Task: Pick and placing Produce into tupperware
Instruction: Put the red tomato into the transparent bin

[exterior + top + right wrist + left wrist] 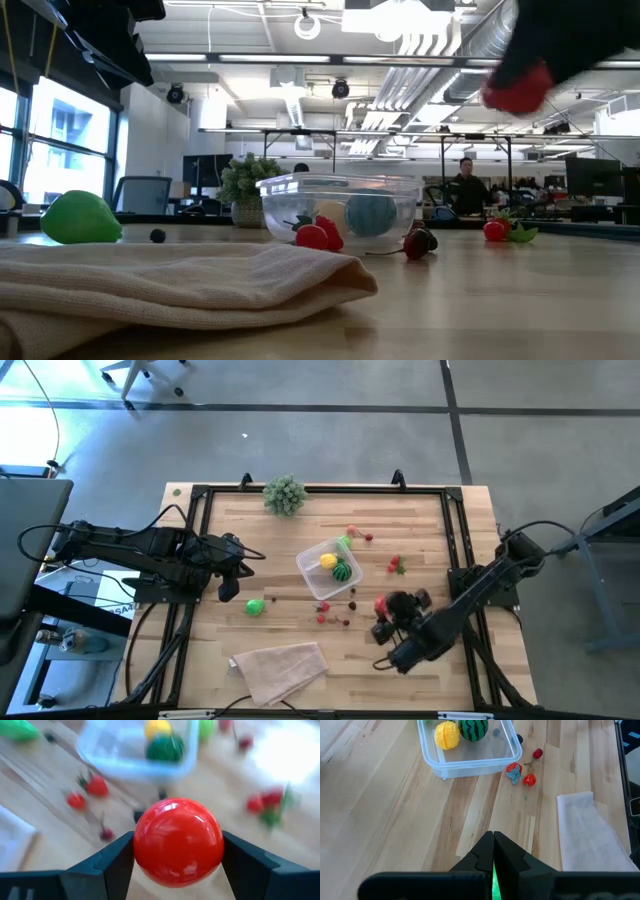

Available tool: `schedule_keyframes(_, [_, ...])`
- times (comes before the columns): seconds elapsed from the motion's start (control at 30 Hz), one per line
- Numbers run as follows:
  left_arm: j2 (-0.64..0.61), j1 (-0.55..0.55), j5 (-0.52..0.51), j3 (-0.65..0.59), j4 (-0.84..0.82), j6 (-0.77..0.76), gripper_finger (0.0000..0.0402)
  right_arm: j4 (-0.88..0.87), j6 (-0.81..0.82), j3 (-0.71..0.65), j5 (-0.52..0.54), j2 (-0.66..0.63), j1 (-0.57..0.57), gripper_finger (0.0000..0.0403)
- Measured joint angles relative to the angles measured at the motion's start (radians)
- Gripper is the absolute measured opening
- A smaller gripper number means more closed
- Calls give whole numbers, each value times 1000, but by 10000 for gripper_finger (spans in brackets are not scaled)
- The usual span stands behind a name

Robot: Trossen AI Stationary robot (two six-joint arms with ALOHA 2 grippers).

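The clear tupperware (328,568) sits mid-table with a yellow fruit (446,734) and a small green watermelon (472,729) inside. Small red produce (398,564) and dark-red pieces lie scattered around it, and a green piece (255,607) lies to its left. My right gripper (385,606) is to the right of the tupperware, above the table, shut on a red round fruit (177,840). My left gripper (493,839) hovers shut at the table's left side and holds nothing. My right gripper pinches the red round fruit between its two fingers, one finger (117,862) on each opposite side (142,845). The fingers slant downward from the table's right and near side. The fruit (517,88) is lifted clear of the table.
A beige cloth (280,668) lies crumpled near the front edge. A bushy pale-green plant ball (285,494) stands at the far edge. A black frame (320,490) borders the wooden table. People and desks show in the room beyond.
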Motion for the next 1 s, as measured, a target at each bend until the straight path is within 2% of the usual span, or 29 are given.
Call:
schedule_keyframes(0.17, [0,0,0,0,0,0,1,33,-361,154,56,0,-131,245])
schedule_keyframes(0.27, [0,0,0,0,0,0,1,111,-597,230,48,0,-231,245])
schedule_keyframes(0.37, [0,0,0,0,0,0,1,255,-821,265,-43,0,-344,245])
schedule_keyframes(0.47, [0,0,0,0,0,0,1,423,-987,253,-205,1,-464,245])
schedule_keyframes(0.57, [0,0,0,0,0,0,1,521,-1068,232,-350,40,-567,245])
schedule_keyframes(0.73, [0,0,0,0,0,0,1,544,-1129,230,-545,169,-672,245])
schedule_keyframes(0.87, [0,0,0,0,0,0,1,567,-1162,230,-621,250,-702,245])
schedule_keyframes(1.0, [0,0,0,0,0,0,1,558,-1174,230,-649,293,-710,245])
